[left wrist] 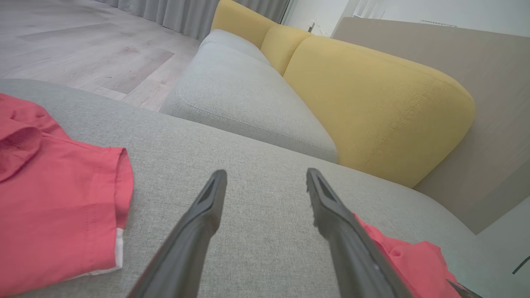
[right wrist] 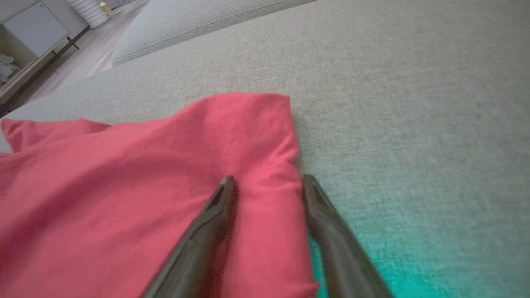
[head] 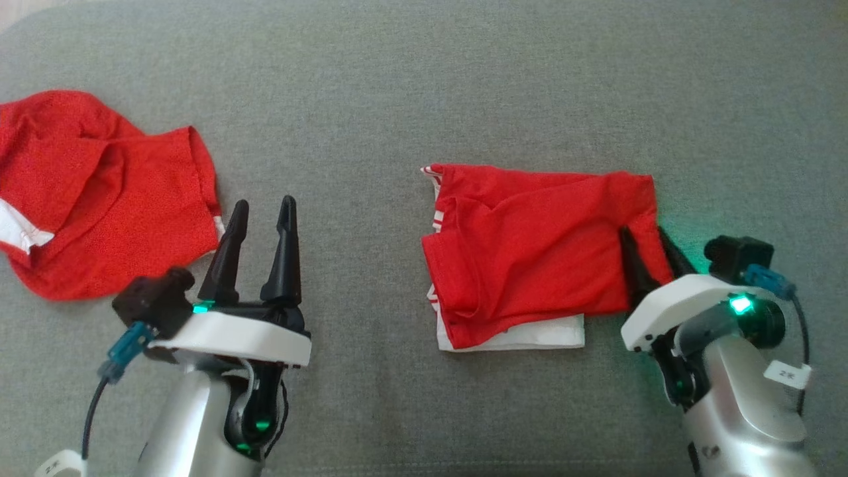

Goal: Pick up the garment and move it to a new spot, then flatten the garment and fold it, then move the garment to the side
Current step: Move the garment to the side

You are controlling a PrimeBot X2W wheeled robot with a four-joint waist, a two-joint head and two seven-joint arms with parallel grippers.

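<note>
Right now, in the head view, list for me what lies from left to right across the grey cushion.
crumpled red garment → left hand, open over bare cushion → folded red garment → right hand, at that garment's right edge

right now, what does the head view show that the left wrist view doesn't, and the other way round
Head view's own: the right gripper, astride the right edge of the folded garment, and the white layer under that garment.
Left wrist view's own: yellow cushions, a wood floor, a curtain.
Shared: the open left gripper, the crumpled garment to its left, part of the folded garment, the grey seat.
</note>
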